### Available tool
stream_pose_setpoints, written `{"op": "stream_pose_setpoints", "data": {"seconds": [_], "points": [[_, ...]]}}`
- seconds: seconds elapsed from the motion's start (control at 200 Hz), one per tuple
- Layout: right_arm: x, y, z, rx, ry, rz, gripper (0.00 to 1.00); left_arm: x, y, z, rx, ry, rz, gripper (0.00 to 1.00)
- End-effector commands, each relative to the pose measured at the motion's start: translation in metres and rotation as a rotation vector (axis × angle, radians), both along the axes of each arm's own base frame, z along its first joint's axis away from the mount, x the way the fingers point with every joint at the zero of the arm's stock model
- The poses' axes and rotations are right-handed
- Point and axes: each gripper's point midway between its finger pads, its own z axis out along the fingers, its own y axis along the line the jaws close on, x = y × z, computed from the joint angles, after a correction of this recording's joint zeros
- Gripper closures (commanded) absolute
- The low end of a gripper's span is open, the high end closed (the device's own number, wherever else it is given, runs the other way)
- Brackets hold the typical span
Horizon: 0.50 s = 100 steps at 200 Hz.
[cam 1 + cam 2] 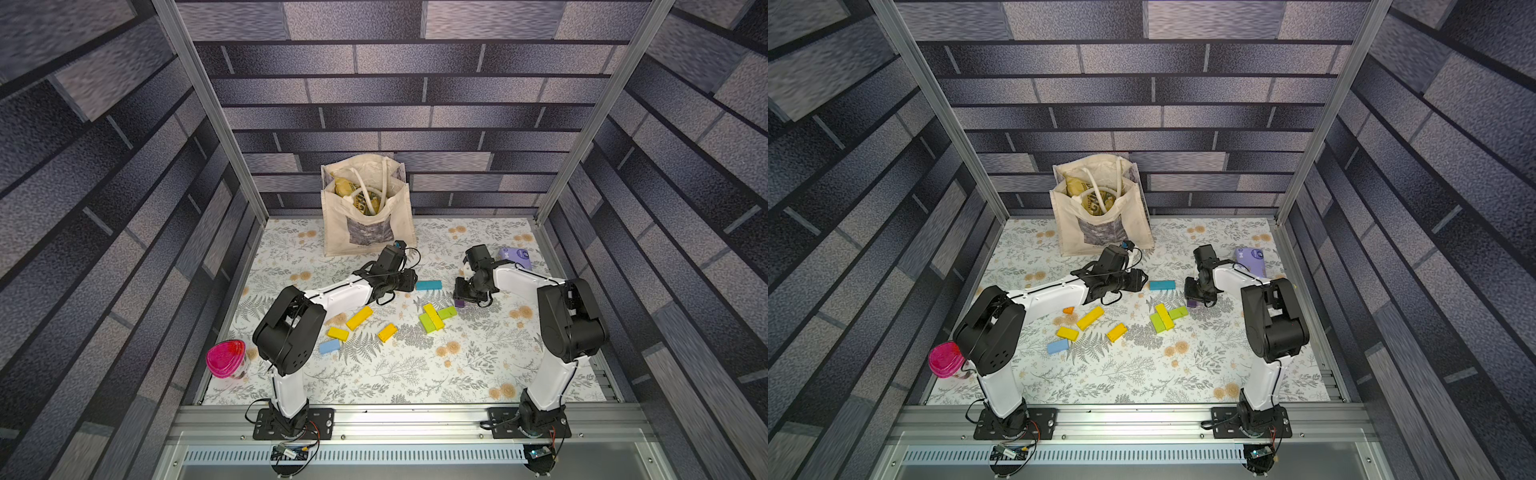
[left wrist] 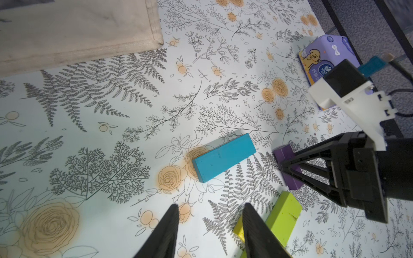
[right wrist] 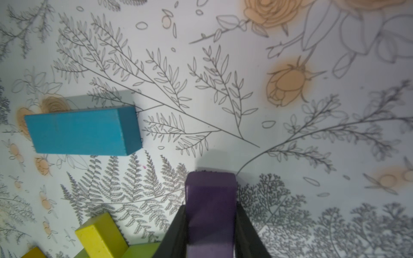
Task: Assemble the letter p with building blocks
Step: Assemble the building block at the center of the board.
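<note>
My right gripper [image 3: 210, 206] is shut on a purple block [image 3: 210, 196], held low over the floral mat just right of the middle [image 1: 460, 302]. A teal block [image 1: 429, 285] lies flat between the two grippers. My left gripper [image 2: 211, 205] is open and empty, pointing at the teal block [image 2: 223, 157] from its left. Nearer the front, a yellow block lies across two lime green blocks [image 1: 434, 318]. Further left lie three yellow blocks [image 1: 359, 318] and a light blue one [image 1: 329, 346]. In a top view an orange block [image 1: 1068, 310] shows by the left arm.
A cream tote bag [image 1: 368, 208] stands at the back centre. A purple tissue pack [image 1: 515, 255] lies at the back right behind the right arm. A pink-lidded container [image 1: 226, 359] sits at the mat's left edge, next to the left arm's elbow.
</note>
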Motion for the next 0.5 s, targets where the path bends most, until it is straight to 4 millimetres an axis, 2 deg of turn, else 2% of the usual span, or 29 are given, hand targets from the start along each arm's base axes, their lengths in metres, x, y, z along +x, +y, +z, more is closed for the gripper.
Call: {"op": "stream_pose_setpoints", "data": {"seconds": [0.0,0.496], "points": [[-0.011,0.002,-0.010,-0.032,0.036,0.012,0.98,0.003,-0.003,-0.005,-0.012,0.016,0.002,0.51],[-0.022,0.025,-0.006,-0.077,0.045,0.067,0.91,0.001,-0.003,-0.016,-0.021,0.041,0.007,0.49]]}}
